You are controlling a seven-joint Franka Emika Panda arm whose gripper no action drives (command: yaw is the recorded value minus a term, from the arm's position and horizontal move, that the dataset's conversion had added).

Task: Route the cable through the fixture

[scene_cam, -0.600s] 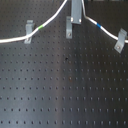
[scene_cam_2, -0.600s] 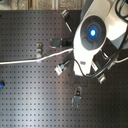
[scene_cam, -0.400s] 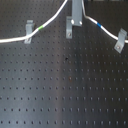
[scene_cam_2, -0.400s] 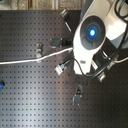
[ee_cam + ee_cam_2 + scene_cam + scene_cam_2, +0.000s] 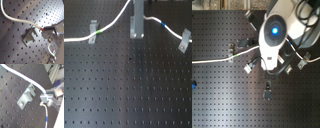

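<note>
The black perforated metal desk looks matt with a faint sheen. The thin white cable seems smooth and rubbery. The grey metal pincer and small grey bracket fixture show a dull brushed finish.

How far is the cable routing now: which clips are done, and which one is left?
Looks done: in the first exterior view the cable seems to sit in the left clip at its green band and reaches the right clip past the blue band. In hand: the gripper grips the cable just beside the middle clip. Left: seating the cable in that clip; its slot looks empty.
</note>
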